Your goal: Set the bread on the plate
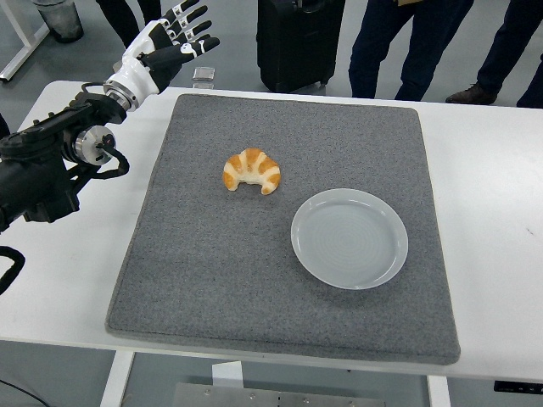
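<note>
A golden croissant (pixel 252 170) lies on the grey mat (pixel 212 254), left of centre. To its lower right, a little apart from it, sits an empty pale grey plate (pixel 349 238). My left hand (pixel 174 44) hovers beyond the mat's far left corner, well up and left of the croissant. It is open, with fingers spread and nothing in them. The black left arm (pixel 51 165) runs in from the left edge. My right arm does not show.
The mat covers most of the white table (pixel 496 203). Beyond the far edge stand a black case (pixel 299 38) and the legs of several people (pixel 407 42). A small grey object (pixel 202 75) lies on the floor near my left hand.
</note>
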### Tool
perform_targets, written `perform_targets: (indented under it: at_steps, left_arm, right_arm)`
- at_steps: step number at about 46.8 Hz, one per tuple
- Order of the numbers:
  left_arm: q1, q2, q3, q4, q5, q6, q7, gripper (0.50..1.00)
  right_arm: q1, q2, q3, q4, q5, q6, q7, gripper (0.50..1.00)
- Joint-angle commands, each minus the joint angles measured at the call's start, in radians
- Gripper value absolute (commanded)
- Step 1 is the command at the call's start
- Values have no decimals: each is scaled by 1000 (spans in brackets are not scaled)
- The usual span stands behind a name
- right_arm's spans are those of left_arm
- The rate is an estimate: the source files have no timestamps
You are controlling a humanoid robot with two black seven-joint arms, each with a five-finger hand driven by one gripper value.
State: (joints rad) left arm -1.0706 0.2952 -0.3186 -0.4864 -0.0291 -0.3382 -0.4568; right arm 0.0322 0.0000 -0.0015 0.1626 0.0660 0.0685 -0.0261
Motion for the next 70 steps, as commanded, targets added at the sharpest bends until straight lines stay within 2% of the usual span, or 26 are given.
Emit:
perform_targets:
  at_steps: [1, 12, 20, 24, 30, 37, 44, 48, 54, 58, 63, 70]
  left_arm:
    - [-18, 30, 29, -32, 0, 7, 4, 992]
    - [-48, 125, 44, -178, -2, 70, 46, 992]
    - [-74, 208, 61, -334, 5, 146, 61, 992]
    - [-133, 243, 159, -411, 28, 203, 61, 992]
    - [-264, 278, 383, -520, 49, 306, 61, 992]
    - [-428, 266, 679, -581, 101, 384, 60, 992]
    - [-474, 251, 770, -626, 152, 415, 61, 992]
    - [-502, 246, 828, -661, 196, 461, 69, 992]
    - [-505, 245, 886, -738, 245, 542, 70, 992]
    - [-489, 223, 920, -776, 317, 628, 70, 992]
    - [-436, 191, 954, -773, 405, 731, 69, 992]
    - [-400, 186, 935, -761, 426, 754, 67, 992]
  right_arm:
    - [0, 0, 0, 0, 0, 1, 0, 952]
    - [0, 0, 0, 0, 0, 1, 0, 952]
    - [0, 0, 0, 0, 0, 1, 0, 952]
    - [0, 0, 0, 0, 0, 1, 0, 952]
    - [0, 0, 0, 0, 0, 1, 0, 952]
    - [0, 0, 0, 0, 0, 1, 0, 952]
    - [0, 0, 0, 0, 0, 1, 0, 952]
    - [0, 0, 0, 0, 0, 1, 0, 954]
    - [0, 0, 0, 2, 0, 1, 0, 952]
    - [0, 0, 0, 2, 0, 2, 0, 952]
    - [0, 0, 0, 2, 0, 2, 0, 952]
    - [0, 0, 0, 2, 0, 1, 0, 952]
